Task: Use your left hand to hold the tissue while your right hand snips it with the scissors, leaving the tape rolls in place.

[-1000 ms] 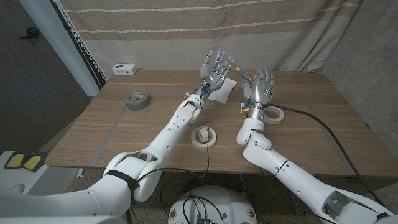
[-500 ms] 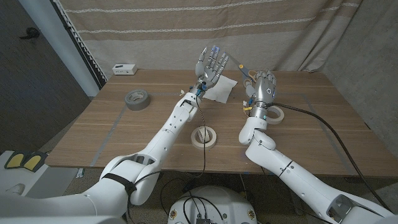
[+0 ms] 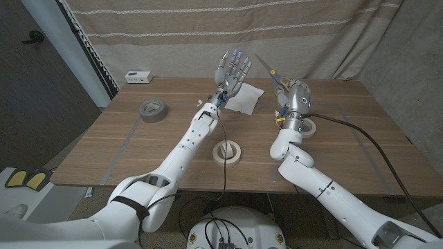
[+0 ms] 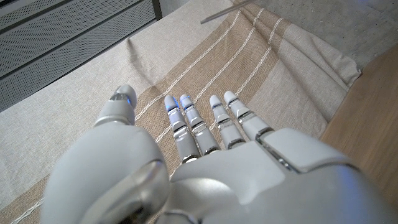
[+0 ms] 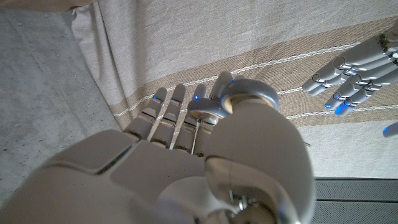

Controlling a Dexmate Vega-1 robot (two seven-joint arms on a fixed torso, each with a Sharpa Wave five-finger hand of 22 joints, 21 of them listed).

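Note:
A white tissue (image 3: pixel 245 102) lies on the wooden table (image 3: pixel 138 149) at the far middle. My left hand (image 3: pixel 232 70) is raised above the tissue's left edge, fingers spread and holding nothing; the left wrist view shows the left hand (image 4: pixel 205 162) against the curtain. My right hand (image 3: pixel 298 97) is to the right of the tissue and grips the scissors (image 3: pixel 272 74), whose orange handles are at the fingers and whose blades point up and left. In the right wrist view the right hand (image 5: pixel 193 155) has its fingers curled in.
A grey tape roll (image 3: pixel 153 110) sits at the left. A pale tape roll (image 3: pixel 227 151) lies near the middle front, and another tape roll (image 3: pixel 306 128) lies under my right wrist. A small white box (image 3: pixel 137 76) stands at the far left edge. A striped curtain (image 3: pixel 208 28) hangs behind.
My left hand has lifted and drifted left, uncovering more of the tissue. My right hand has shifted right and tilted the scissors so the blades rise clear of it.

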